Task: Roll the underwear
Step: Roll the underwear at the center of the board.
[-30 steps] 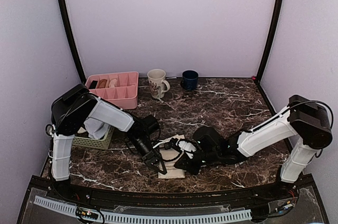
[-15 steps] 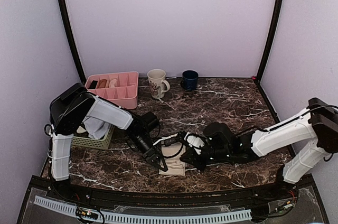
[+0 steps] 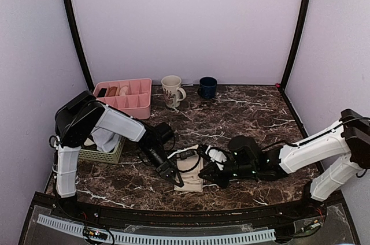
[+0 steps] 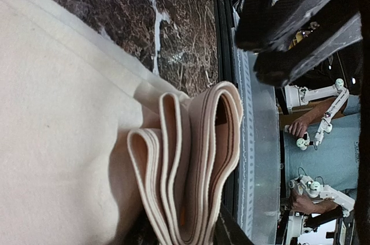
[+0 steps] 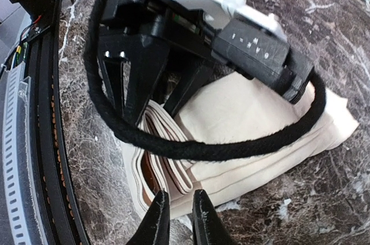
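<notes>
Cream-beige fabric, the underwear (image 3: 192,182), lay folded on the dark marbled surface (image 3: 248,118), near its front edge and between the two arms. The left end effector (image 3: 175,177) was down at the left side of the garment and the right end effector (image 3: 206,174) at its right side, both low over the cloth.

In the left wrist view the waistband end (image 4: 196,152) was gathered into several loose layers standing on their edges. These layers fanned out at one side and came closer together at the bottom of the picture, where two dark shapes flanked them. The right wrist view showed the left fingers (image 5: 118,92) standing apart, one on each side of this gathered end. If they really pressed it or only stood beside it, I could not tell.

The right fingertips (image 5: 157,219) were only narrowly apart, with a thin gap and nothing seen inside it. They hung just over the edge of the fabric closest to them. A black cable (image 5: 202,148) crossed above the cloth.

Further back on the surface were a pink divided tray (image 3: 124,99), a cream patterned mug (image 3: 171,91) and a dark blue cup (image 3: 207,86). A pale green basket (image 3: 103,153) with a light cloth (image 3: 104,138) inside stood at the left, beside the left arm
</notes>
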`<state>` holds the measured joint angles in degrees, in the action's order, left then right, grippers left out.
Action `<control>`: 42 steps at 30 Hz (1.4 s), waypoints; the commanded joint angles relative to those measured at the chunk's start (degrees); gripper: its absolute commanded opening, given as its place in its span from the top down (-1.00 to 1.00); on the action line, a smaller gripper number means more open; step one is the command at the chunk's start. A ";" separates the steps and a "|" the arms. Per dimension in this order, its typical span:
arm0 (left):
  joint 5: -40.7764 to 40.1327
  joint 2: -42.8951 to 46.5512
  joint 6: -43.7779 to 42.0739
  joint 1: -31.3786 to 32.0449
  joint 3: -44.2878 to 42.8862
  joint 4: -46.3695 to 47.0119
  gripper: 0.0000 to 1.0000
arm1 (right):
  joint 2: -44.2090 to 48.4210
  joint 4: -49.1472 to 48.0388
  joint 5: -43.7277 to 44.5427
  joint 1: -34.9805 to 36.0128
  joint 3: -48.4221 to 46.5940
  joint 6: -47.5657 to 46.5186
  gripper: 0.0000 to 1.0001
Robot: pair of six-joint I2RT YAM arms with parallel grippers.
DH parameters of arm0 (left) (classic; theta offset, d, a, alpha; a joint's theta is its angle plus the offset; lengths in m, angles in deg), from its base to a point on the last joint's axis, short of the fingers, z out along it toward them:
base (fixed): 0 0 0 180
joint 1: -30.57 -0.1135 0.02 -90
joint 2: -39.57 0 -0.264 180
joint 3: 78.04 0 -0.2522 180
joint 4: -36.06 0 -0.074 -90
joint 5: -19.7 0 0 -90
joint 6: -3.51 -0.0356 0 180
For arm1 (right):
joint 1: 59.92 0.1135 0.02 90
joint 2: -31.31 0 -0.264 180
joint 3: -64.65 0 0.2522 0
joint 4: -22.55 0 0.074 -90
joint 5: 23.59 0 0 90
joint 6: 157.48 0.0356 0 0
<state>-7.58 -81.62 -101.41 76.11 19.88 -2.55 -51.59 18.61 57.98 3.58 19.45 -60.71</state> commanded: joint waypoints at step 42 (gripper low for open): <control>-27.69 37.69 8.63 -5.24 24.99 22.54 -0.21 | -18.53 -11.73 -8.03 1.28 0.66 8.33 0.90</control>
<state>-22.38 -55.48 -94.11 70.34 39.11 9.04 -69.03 -0.31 53.30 4.76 20.23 -51.27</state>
